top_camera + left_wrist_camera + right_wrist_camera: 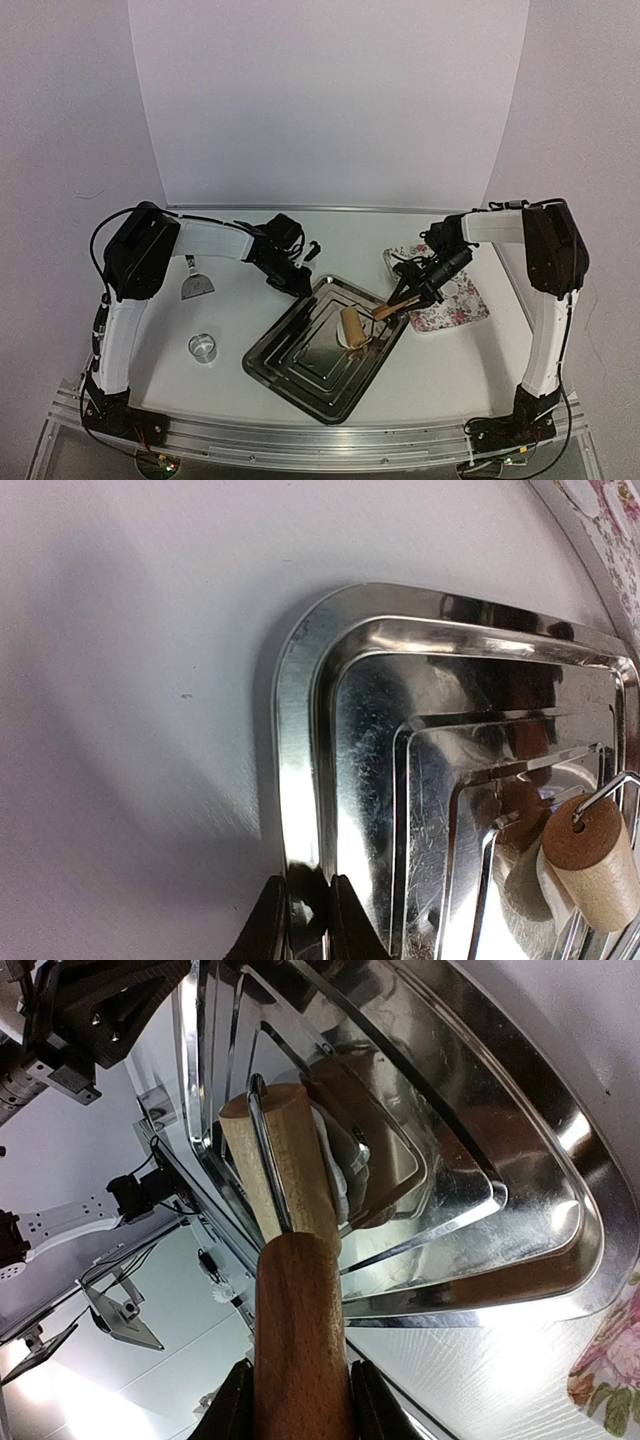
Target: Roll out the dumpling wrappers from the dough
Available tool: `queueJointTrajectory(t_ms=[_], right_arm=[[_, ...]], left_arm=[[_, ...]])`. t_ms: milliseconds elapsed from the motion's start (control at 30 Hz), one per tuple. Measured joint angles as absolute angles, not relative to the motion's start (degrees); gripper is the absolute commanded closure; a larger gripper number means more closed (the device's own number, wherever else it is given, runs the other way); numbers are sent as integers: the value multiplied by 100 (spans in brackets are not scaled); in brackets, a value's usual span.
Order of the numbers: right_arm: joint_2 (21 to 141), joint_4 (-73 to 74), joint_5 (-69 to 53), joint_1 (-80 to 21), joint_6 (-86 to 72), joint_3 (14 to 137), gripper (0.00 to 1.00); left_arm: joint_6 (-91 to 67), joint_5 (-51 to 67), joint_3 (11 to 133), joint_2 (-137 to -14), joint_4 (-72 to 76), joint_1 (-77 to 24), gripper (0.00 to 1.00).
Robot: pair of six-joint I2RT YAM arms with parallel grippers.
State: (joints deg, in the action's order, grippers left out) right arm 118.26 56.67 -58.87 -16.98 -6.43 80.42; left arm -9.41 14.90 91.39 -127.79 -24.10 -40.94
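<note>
A steel tray [300,360] lies in the middle of the table. My left gripper [303,285] is shut on the tray's far left rim [300,810], one finger on each side of it. My right gripper [414,299] is shut on the brown wooden handle [300,1340] of a small roller [353,327]. The roller rests on a lump of white dough [343,1175] in the tray. The dough also shows in the left wrist view [525,880]. A floral plate [452,312] lies to the right of the tray.
A clear ring cutter [203,347] stands on the table left of the tray. A metal scraper [195,284] lies further back at the left. The floral plate touches the tray's right corner. A white backdrop closes the far side.
</note>
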Motion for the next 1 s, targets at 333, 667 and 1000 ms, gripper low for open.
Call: queueJointTrajectory(t_ms=[333,667,1000], right_arm=[[11823,5728,-5874,-1670,-642,8015,100],[11873,5553,-5913,-1914,-779,8007,100],[11835,5744,-5874,-1647,-687,7977,100]], left_arm=[[-943,1491,9139,-12777,-2410,-4093,100],[-910,1505,9142,-12778,-2410,-4056,100],[-919,1509,9142,-12778,-2410,-4053,100]])
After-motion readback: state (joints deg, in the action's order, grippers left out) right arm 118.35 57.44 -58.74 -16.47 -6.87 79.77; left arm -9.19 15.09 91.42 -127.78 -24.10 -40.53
